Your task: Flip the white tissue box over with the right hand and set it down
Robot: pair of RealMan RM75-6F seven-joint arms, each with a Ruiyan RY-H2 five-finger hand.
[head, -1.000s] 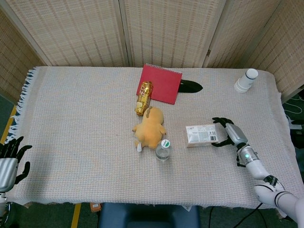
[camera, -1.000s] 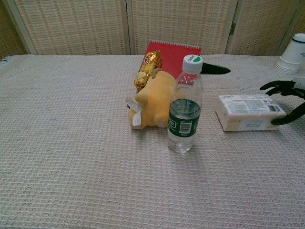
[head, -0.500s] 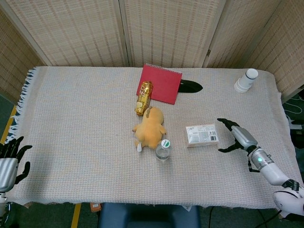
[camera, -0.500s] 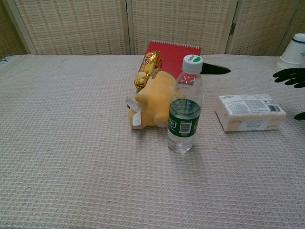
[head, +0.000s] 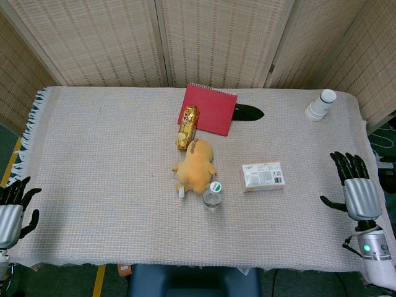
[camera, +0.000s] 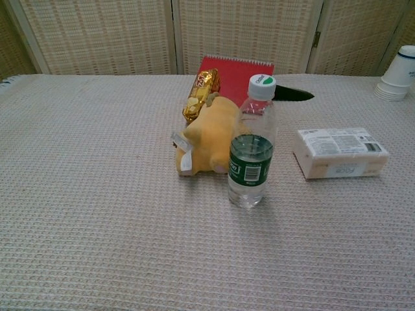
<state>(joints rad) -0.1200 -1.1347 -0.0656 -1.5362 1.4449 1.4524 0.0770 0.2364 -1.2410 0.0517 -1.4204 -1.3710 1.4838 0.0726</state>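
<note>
The white tissue box [head: 263,176] lies flat on the woven cloth, right of centre, its printed label face up; the chest view shows the tissue box [camera: 340,152] at the right. My right hand [head: 355,190] hovers at the table's right edge, well clear of the box, fingers spread and holding nothing. It is outside the chest view. My left hand [head: 12,211] hovers at the near left corner, fingers apart and empty.
A water bottle [camera: 251,141] stands just left of the box, with a yellow plush toy [head: 196,166] behind it. A gold snack packet [head: 187,127], a red notebook [head: 210,108] and a black object [head: 249,112] lie further back. Stacked paper cups [head: 320,104] stand at the far right.
My right hand let go of the tissue box's right end and drew back to the right table edge, leaving the chest view. The box stayed flat in place. The left hand has not moved.
</note>
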